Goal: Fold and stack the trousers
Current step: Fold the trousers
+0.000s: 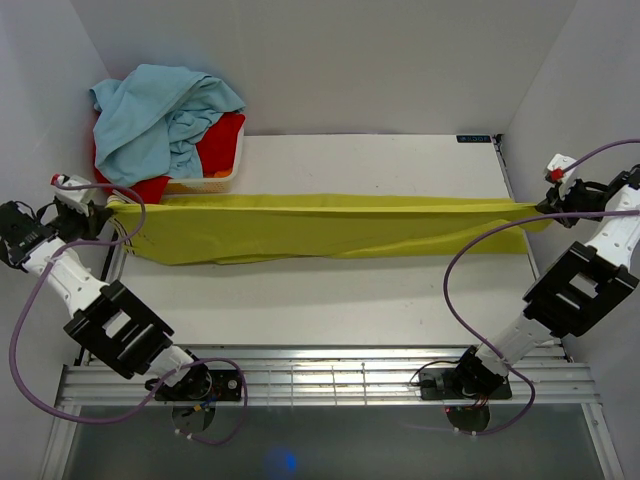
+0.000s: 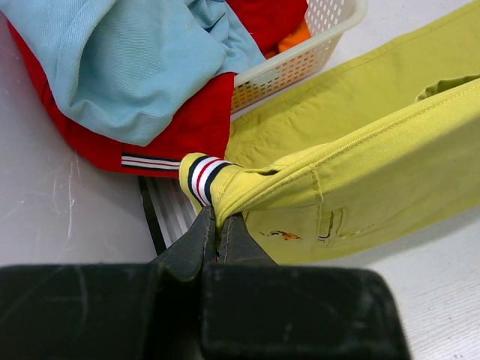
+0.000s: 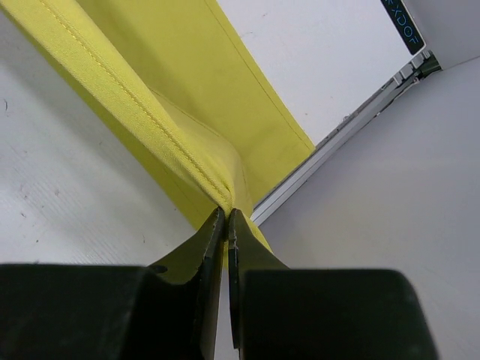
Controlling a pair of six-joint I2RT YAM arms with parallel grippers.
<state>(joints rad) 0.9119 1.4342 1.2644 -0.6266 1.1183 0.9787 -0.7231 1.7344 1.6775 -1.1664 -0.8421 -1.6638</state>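
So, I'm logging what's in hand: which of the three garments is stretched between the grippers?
The yellow-green trousers, pinched at the ends by the left gripper and right gripper. The light blue garment and red garment lie heaped on the basket.

Top cam sits high up at the near edge, looking down on the whole table [image 1: 400, 290]. Wrist cams are super close, peering past their own jaws: left one faces the basket [image 2: 322, 37], right one the table's far right edge. All three catch the yellow trousers [image 1: 330, 225], wrist cams just one end each
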